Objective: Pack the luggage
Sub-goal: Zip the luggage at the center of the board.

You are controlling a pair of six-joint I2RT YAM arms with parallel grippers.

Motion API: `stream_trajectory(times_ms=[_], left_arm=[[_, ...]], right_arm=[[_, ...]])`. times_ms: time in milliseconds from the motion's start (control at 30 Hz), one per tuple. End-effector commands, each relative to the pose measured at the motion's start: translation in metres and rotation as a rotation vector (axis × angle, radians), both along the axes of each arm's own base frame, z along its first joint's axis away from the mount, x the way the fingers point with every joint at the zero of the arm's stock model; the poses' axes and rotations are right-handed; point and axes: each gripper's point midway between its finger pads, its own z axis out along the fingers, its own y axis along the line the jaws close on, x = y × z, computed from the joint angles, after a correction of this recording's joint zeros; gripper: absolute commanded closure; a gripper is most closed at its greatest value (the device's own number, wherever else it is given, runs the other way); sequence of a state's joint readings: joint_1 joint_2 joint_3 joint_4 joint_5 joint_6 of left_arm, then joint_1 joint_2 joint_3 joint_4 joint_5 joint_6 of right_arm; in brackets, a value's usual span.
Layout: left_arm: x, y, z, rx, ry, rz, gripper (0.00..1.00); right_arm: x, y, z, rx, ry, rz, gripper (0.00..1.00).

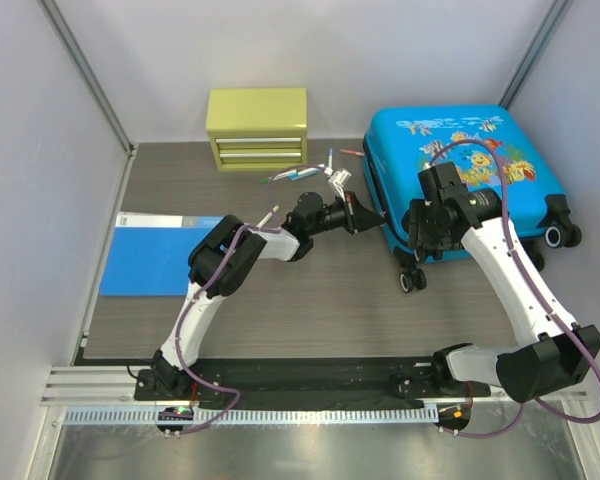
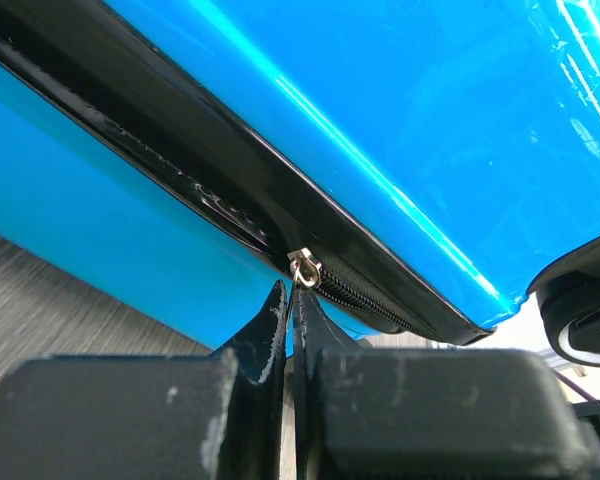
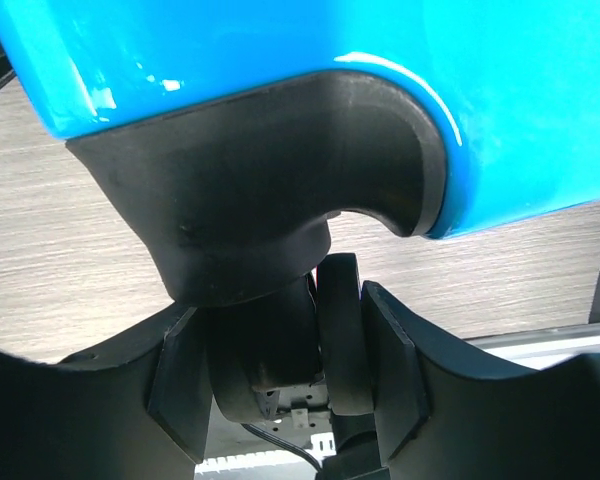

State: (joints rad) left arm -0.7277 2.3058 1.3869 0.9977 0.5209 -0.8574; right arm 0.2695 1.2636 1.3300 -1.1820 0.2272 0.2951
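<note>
The luggage (image 1: 480, 150) is a bright-blue hard-shell suitcase with a fish print, lying flat at the back right of the table. My left gripper (image 1: 365, 215) reaches to its left edge. In the left wrist view the left gripper (image 2: 292, 300) is pinched shut on the thin pull under the silver zipper slider (image 2: 305, 268), on the black zipper band of the blue shell (image 2: 430, 120). My right gripper (image 1: 423, 245) is at the suitcase's near-left corner. In the right wrist view its pads (image 3: 180, 380) press on both sides of a black wheel (image 3: 340, 330) under the shell (image 3: 280, 50).
A yellow-green drawer box (image 1: 257, 128) stands at the back. A flat blue folder (image 1: 155, 260) lies at the left. Several pens or brushes (image 1: 300, 174) lie between the box and the suitcase. More suitcase wheels (image 1: 560, 235) stick out on the right.
</note>
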Motion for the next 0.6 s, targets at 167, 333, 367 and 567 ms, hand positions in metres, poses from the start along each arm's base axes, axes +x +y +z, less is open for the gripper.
stream_trajectory(times_ms=[167, 333, 367, 567], left_arm=[[0.074, 0.029, -0.007, 0.006, 0.02, 0.184, 1.0], [0.076, 0.03, -0.005, 0.003, 0.015, 0.171, 1.0], [0.072, 0.029, -0.006, 0.007, 0.014, 0.164, 1.0], [0.035, 0.025, -0.004, -0.001, -0.001, 0.108, 1.0]], right_arm=[[0.002, -0.027, 0.046, -0.04, -0.178, -0.164, 0.99], [0.001, -0.026, 0.044, -0.034, -0.174, -0.165, 0.99], [0.002, -0.025, 0.044, -0.031, -0.174, -0.167, 0.99], [0.01, -0.02, 0.042, -0.009, -0.184, -0.165, 0.99]])
